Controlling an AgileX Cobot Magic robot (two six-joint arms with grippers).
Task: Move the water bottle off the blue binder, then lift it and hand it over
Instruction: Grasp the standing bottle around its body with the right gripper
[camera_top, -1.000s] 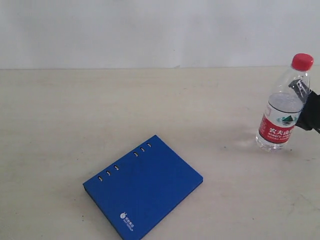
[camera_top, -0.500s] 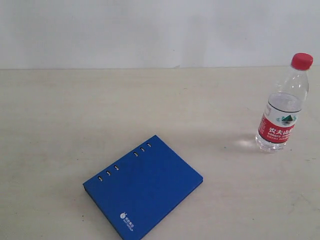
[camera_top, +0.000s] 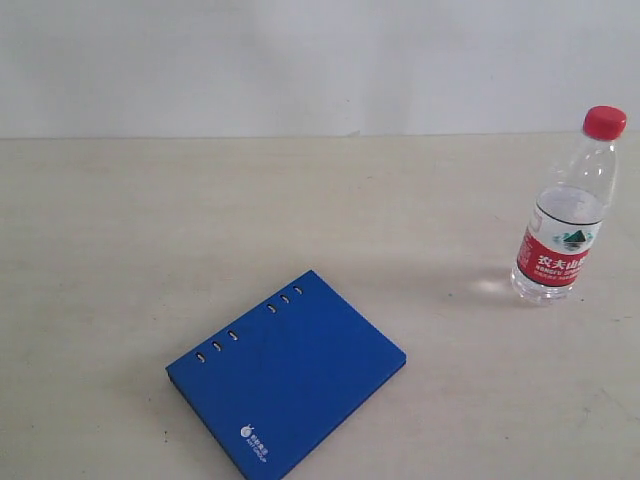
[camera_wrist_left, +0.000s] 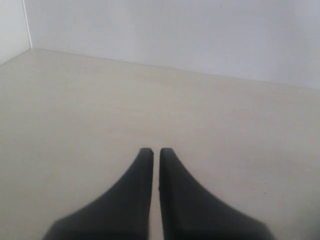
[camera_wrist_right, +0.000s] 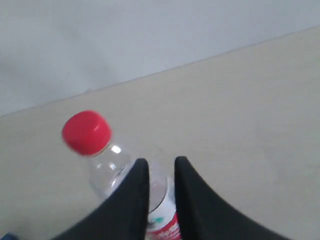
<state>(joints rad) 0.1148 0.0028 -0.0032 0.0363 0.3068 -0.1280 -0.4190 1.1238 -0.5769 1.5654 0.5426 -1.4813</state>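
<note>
The left claw (camera_wrist_left: 156, 150) is clenched on nothing over the table (camera_wrist_left: 75, 100). The blue binder (camera_top: 285, 375) lies flat. The water bottle (camera_top: 565, 215) stands upright well apart on the right, so clearing looks done. The right claw (camera_wrist_right: 161, 161), slightly parted and empty, hangs off to the side of it. Next, probably: catching the bottle's body.

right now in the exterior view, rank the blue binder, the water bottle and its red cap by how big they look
1. blue binder, largest, though it lies nearer the camera.
2. water bottle, standing farther back.
3. red cap, clearly smallest.
</note>
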